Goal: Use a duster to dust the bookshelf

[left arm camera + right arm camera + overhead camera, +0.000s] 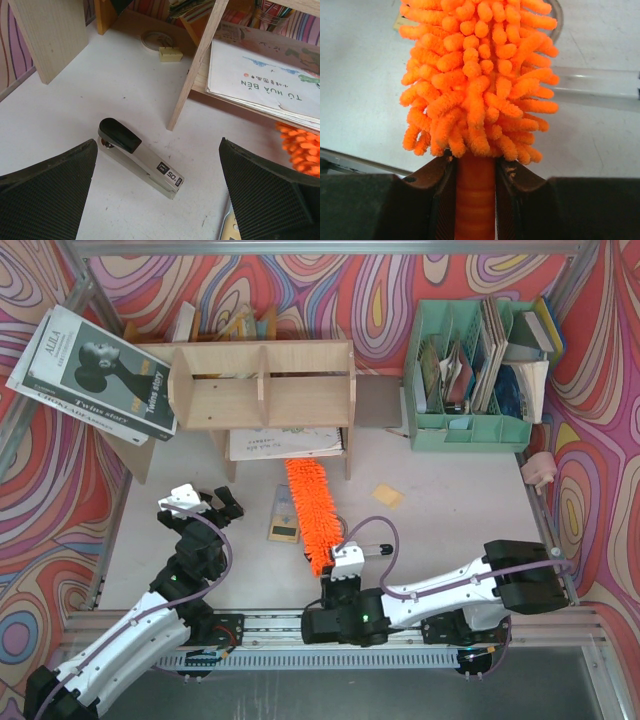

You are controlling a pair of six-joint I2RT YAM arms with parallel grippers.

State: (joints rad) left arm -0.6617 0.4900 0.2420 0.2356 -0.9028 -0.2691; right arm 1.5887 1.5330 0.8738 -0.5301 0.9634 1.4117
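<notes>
The orange fluffy duster (pixel 309 508) is held over the white table in front of the bookshelf (pixel 260 385), its head pointing towards the shelf. My right gripper (pixel 333 573) is shut on the duster's slim orange handle (pixel 475 195), just below the fluffy head (pixel 480 75); both pads press the handle's sides. Further left, my left gripper (pixel 205 508) is open and holds nothing. In the left wrist view it hovers (pixel 157 185) over the table near a bookshelf leg (pixel 192 75). The duster's tip (pixel 300 147) shows at the right edge.
A grey stapler (pixel 140 157) lies between the left fingers, below them. A picture book (pixel 285 443) lies under the shelf, and a small yellow device (pixel 284 515) beside the duster. A mint-green file organiser (pixel 470 370) stands back right. Magazines (pixel 95 375) lean at back left.
</notes>
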